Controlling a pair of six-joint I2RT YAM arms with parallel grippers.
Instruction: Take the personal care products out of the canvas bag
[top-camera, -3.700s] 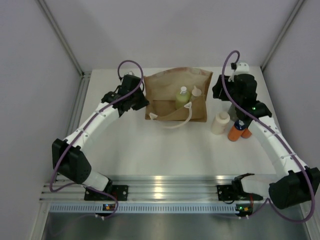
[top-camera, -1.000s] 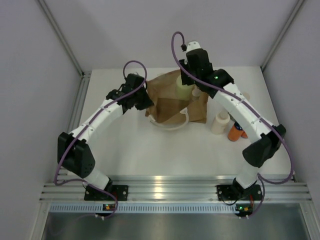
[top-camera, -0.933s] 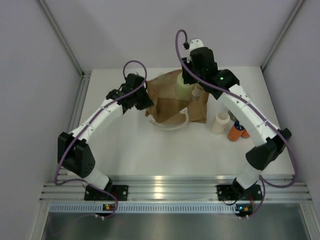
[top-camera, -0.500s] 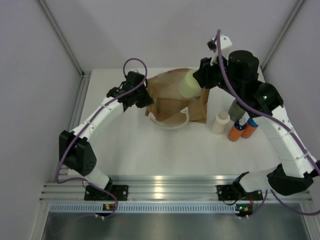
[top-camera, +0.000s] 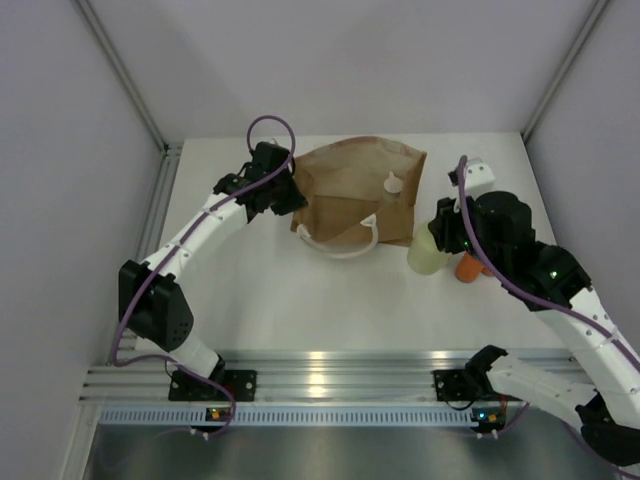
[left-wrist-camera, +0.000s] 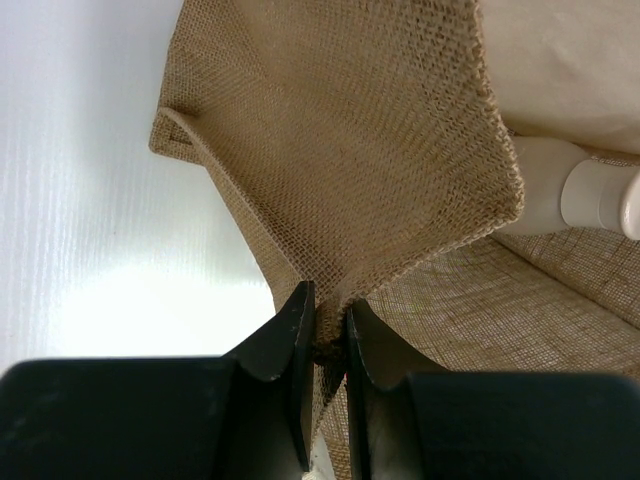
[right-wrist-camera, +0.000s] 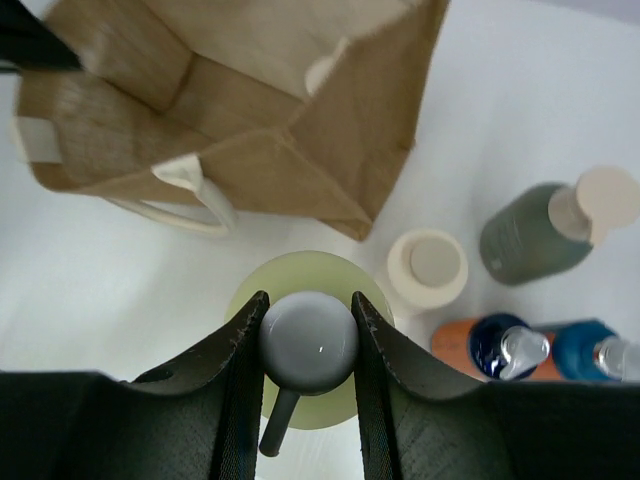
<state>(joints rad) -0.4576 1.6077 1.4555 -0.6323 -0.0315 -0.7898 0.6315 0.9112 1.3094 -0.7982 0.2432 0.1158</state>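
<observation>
The left gripper (left-wrist-camera: 322, 302) is pinched tight on the rim of the bag (top-camera: 350, 190) near the far edge of the table (top-camera: 300, 300), a pale bottle (top-camera: 394, 185) inside, while the right gripper (right-wrist-camera: 308, 312) clamps the yellow-green bottle (top-camera: 425, 256) by its cap, beside the cream bottle (right-wrist-camera: 428, 268), grey-green bottle (right-wrist-camera: 522, 242) and orange bottles (right-wrist-camera: 450, 350) toward the right edge.

White arm links (top-camera: 200, 235), black joints (top-camera: 150, 305), purple cables (top-camera: 268, 119), black fingers (left-wrist-camera: 285, 345).

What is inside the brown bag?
One pale bottle with a white cap shows inside the bag. The folded cloth wall covers part of the inside, so anything beneath it cannot be seen.
</observation>
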